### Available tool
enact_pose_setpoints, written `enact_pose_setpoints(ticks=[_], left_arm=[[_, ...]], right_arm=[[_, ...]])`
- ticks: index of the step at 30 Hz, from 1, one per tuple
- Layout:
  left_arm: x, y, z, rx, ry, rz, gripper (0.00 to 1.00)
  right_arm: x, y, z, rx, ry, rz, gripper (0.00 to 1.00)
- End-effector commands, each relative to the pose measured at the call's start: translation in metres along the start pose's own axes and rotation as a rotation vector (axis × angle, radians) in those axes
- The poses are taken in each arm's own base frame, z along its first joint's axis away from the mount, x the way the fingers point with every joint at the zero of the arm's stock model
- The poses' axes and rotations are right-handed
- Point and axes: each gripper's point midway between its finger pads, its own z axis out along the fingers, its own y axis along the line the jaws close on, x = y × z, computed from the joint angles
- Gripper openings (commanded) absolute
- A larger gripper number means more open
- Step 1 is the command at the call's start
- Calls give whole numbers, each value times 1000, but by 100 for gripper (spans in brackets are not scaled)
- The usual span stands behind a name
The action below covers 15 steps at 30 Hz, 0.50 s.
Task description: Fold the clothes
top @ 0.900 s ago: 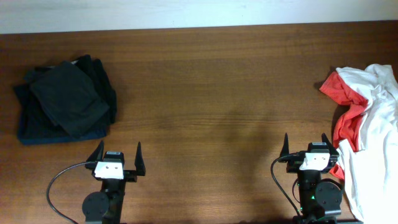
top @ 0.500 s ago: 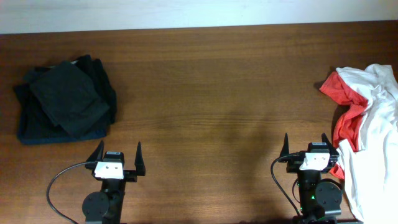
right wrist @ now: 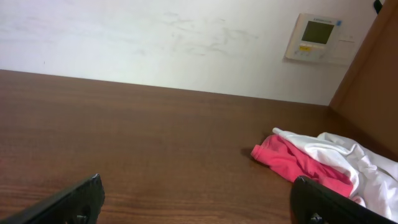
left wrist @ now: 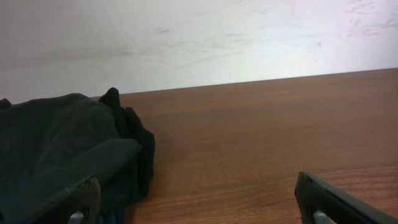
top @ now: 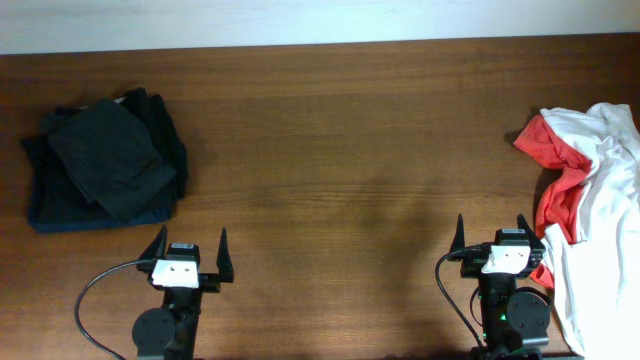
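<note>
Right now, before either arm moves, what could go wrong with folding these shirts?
The white shirt and red shirt lie tangled together, so pulling one may drag the other along. Cloth from the pile also lies close beside the right arm, where it might snag as the arm swings out.

- A soft white fabric T-shirt point(top: 592, 275) lies unfolded and crumpled. It sprawls down the right edge of the overhead frame, from upper right to the bottom, and the frame border cuts it off.
- A soft red fabric T-shirt point(top: 545, 143) is bunched and tangled under the white one, showing along its left side. In the right wrist view it sits at lower right point(right wrist: 292, 163).
</note>
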Motion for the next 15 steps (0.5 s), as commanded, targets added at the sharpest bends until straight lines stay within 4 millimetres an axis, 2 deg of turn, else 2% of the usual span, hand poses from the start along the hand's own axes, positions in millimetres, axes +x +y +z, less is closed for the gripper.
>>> enact_pose_setpoints(ticks=[1,9,15], left_arm=[[2,-3,0,15,-1,20,99],[1,-3,0,15,-5,20,99],[-13,-2,-1,12,-51,21,99]], right_arm=[[2,-2,0,12,3,-6,98],[1,-2,0,12,-1,-1,99],[-3,-1,-1,1,-10,102,99]])
